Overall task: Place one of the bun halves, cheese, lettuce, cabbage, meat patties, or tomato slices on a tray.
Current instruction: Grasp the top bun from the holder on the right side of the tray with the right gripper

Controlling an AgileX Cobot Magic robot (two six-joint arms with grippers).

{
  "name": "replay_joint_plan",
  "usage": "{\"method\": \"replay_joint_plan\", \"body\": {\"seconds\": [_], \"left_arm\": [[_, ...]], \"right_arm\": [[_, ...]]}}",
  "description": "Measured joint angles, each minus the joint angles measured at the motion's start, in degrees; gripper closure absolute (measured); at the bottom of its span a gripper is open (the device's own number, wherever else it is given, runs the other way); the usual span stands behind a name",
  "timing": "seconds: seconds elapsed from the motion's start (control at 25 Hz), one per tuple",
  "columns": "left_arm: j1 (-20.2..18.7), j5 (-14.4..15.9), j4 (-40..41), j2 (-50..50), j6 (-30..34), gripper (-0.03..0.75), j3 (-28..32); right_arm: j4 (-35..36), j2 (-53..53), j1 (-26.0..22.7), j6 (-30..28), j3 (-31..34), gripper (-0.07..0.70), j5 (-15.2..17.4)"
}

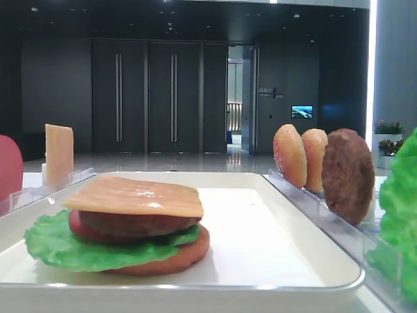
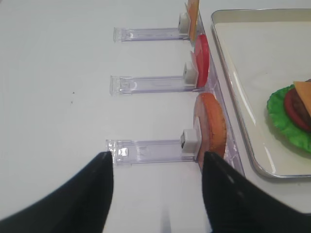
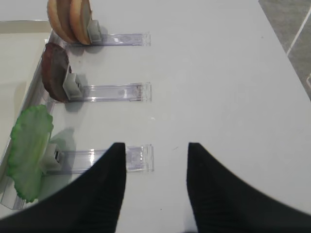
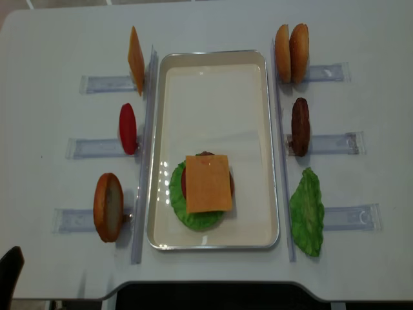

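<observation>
Low over the tray point(image 1: 313, 261), the stack point(image 1: 130, 228) lies flat, cheese point(image 1: 140, 197) uppermost, ready for a bun top. Ahead-left of the right gripper point(image 3: 156, 189), parted and empty, bun halves point(image 3: 70, 19) stand on edge in a rack for pinching. Left gripper point(image 2: 158, 194) gapes too. Overhead, buns point(image 4: 291, 53) face sideways.

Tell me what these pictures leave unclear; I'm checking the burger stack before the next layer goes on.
- Layers under the cheese: overhead, the slice covers the stack; only lettuce shows clearly.
- Left gripper: overhead, only a dark tip at the bottom left corner.
- Right gripper: outside both exterior views.
- Spare lettuce leaf: cut by the low view's right edge.
</observation>
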Motion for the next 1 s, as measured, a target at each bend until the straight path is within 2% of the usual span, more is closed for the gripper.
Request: {"method": "replay_joint_plan", "body": {"seconds": [0.32, 0.64, 1.0], "left_arm": [[0.0, 0.0, 0.0, 0.0, 0.0, 0.272, 0.0], [0.0, 0.0, 0.0, 0.0, 0.0, 0.272, 0.0], [0.0, 0.0, 0.0, 0.0, 0.0, 0.272, 0.0]], "right_arm": [[0.0, 0.4, 0.0, 0.0, 0.0, 0.341, -0.2], [0.0, 8.0, 0.0, 0.0, -1.7, 0.341, -1.8], [0.0, 22.7, 0.0, 0.0, -11.7, 0.341, -2.4]]}}
